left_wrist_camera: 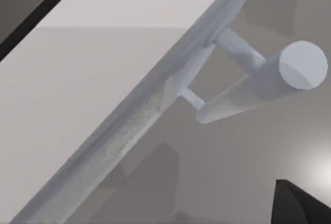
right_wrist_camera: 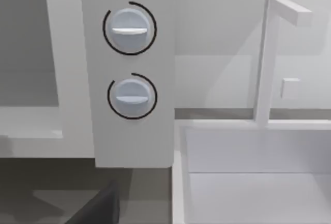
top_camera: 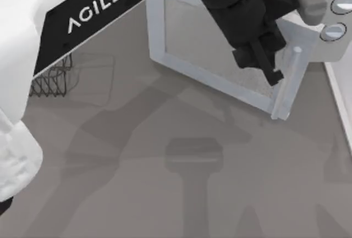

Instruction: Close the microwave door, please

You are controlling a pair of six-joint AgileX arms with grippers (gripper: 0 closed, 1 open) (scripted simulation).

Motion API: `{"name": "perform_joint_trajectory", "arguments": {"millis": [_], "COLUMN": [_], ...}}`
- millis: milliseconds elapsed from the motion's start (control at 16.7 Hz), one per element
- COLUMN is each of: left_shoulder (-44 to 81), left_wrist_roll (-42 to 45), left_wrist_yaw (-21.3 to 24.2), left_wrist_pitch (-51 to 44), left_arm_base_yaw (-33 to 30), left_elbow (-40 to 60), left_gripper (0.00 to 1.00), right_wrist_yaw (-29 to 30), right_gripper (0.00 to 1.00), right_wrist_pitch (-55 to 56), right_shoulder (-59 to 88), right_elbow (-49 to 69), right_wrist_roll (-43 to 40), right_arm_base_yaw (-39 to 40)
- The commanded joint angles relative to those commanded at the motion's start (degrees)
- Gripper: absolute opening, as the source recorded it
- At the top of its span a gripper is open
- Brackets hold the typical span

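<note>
The microwave door, a white frame around a greyish window, stands swung out from the microwave at the top right of the table. Its pale bar handle is at the door's free end, near two round knobs. My left gripper reaches across from the left and hangs over the window, just beside the handle. The left wrist view looks along the door's edge to the handle close by. The right wrist view faces the knob panel, with a dark part of my right gripper low in the frame.
A dark wire rack sits at the left, partly under my left arm. A white sink with a thin faucet stands beside the microwave. Bare grey tabletop spreads in front of the door.
</note>
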Motion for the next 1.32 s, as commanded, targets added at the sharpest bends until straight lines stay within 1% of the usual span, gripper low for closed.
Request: {"name": "perform_joint_trajectory", "arguments": {"millis": [120,540,840,1080,1320], "left_shoulder": [0.57,1.58,5.13,5.36,5.23], "left_wrist_roll": [-0.34,-0.89,-2.20,-1.99,-1.98], "left_wrist_yaw": [-0.69,-0.53,-0.40,-1.29,-1.26], "left_wrist_pitch": [0.99,-0.36,-2.75,-1.90,-1.89], "left_arm_base_yaw": [0.22,-0.92,-1.93,-1.94,-1.76], "left_elbow": [1.20,1.82,5.26,9.18,9.06], "left_gripper": [0.00,0.00,0.00,0.00,0.00], "right_wrist_yaw": [0.00,0.00,0.00,0.00,0.00], "right_gripper": [1.00,1.00,1.00,1.00,1.00], "right_wrist_pitch": [0.00,0.00,0.00,0.00,0.00], "right_shoulder": [0.00,0.00,0.00,0.00,0.00], "right_elbow": [0.00,0.00,0.00,0.00,0.00], "right_wrist_roll": [0.00,0.00,0.00,0.00,0.00], "right_arm_base_yaw": [0.00,0.00,0.00,0.00,0.00]}}
